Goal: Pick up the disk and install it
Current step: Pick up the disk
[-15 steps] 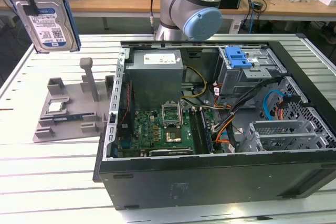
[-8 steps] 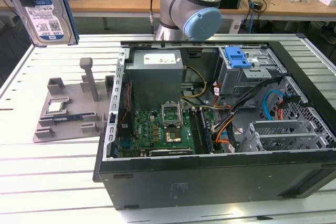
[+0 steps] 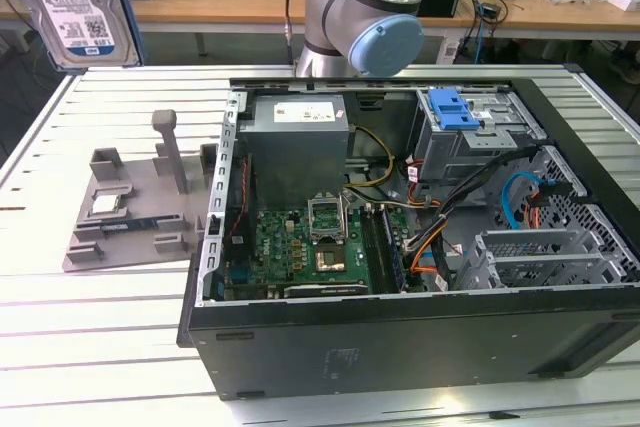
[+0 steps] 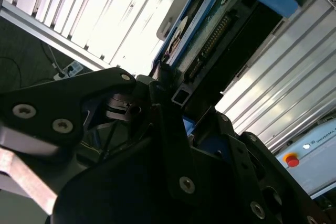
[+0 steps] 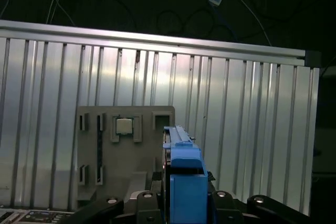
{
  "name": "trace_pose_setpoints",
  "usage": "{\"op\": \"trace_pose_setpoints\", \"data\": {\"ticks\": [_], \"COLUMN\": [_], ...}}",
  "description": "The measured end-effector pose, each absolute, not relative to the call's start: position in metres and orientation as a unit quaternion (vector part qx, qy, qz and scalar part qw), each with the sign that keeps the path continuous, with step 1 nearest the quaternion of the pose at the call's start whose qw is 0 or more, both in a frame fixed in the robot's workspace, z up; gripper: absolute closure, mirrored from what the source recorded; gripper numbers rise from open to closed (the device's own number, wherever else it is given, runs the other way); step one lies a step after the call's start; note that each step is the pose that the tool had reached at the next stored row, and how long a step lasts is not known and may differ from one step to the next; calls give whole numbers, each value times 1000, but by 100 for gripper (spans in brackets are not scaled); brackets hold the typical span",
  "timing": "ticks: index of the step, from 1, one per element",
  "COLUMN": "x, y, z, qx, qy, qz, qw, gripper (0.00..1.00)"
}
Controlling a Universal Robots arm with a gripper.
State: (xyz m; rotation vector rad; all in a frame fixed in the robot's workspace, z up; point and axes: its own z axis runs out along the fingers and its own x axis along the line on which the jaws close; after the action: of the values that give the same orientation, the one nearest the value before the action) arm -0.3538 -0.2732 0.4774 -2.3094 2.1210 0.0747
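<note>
Exterior view. The disk [image 3: 72, 7] is in the upper corner at the exterior view's left, label facing the camera. It is lifted clear of the ribbed table [image 3: 100, 347], and its blue bracket runs along its edges. The arm [image 3: 370, 7] rises behind the open computer case [image 3: 400, 327], which lies on its side on the table. Inside the case, a blue latch [image 3: 455, 107] sits atop the metal drive cage [image 3: 480, 142]. Beside the case, toward the exterior view's left, a grey holder [image 3: 130, 207] carries a small square chip [image 3: 107, 204].

Second wrist view. The claw [image 4: 173, 103] pinches the disk [image 4: 220, 30] at one end, with its black fingers [image 4: 163, 80] pressed against the edge. The disk is seen edge-on, with its connector row and blue bracket showing. The table [image 4: 105, 14] slats lie beyond it.

First wrist view. The disk [image 5: 186, 177] stands on edge between the two sides of the claw [image 5: 186, 200], blue bracket toward the camera. Beyond it on the table [image 5: 252, 129] lies the grey holder [image 5: 126, 150], with the chip [image 5: 124, 126] seated in its square recess.
</note>
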Motion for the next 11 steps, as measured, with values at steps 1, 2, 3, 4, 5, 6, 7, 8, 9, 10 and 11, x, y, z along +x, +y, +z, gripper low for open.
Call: {"op": "trace_pose_setpoints", "data": {"ticks": [1,2,3,4,5,6,7,8,9,10,11], "x": [-354,-354,-354,-354,-354,-354,-354,-354,-354,-354,-354], "y": [-273,-273,-273,-273,-273,-273,-273,-272,-272,-272,-272], "z": [480,483,488,492,495,498,501,504,506,509,512], "qx": [-736,-736,-736,-736,-736,-736,-736,-736,-736,-736,-736], "qy": [676,676,676,676,676,676,676,676,676,676,676], "qz": [24,24,24,24,24,25,25,25,25,25,25], "qw": [3,3,3,3,3,3,3,3,3,4,4], "gripper": [63,63,63,63,63,63,63,63,63,63,63]}}
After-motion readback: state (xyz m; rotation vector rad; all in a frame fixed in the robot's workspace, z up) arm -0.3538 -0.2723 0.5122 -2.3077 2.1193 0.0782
